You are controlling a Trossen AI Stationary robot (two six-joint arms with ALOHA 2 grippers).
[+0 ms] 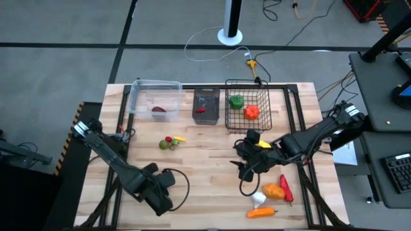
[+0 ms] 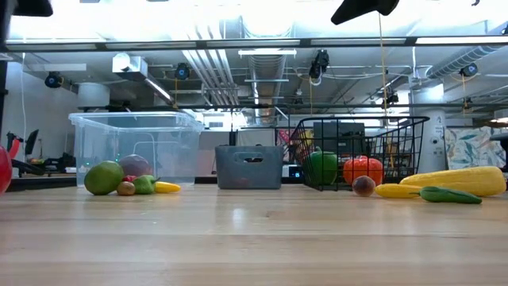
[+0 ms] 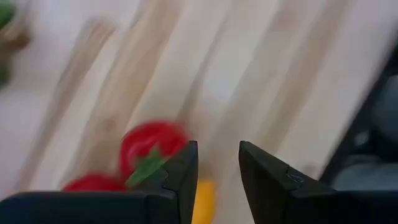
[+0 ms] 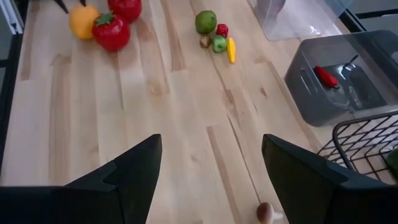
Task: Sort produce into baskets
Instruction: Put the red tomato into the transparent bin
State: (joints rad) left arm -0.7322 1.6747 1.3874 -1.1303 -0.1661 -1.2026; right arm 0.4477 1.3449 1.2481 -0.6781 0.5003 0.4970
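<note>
Bare wooden table [image 4: 186, 149] was seen between the right gripper's [image 4: 211, 180] wide-open, empty fingers. Produce [image 1: 275, 192] lay scattered nearby, baskets [image 1: 247, 106] behind. A small brown piece [image 4: 267, 213] could be knocked away.

The left gripper [image 3: 217, 180] was moving, narrowly parted.

Black wire-mesh basket [image 1: 264, 96] holds a green pepper [image 1: 236, 101] and an orange one [image 1: 252, 112].

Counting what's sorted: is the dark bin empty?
No. The right wrist view shows a red chili lying inside the dark bin.
</note>
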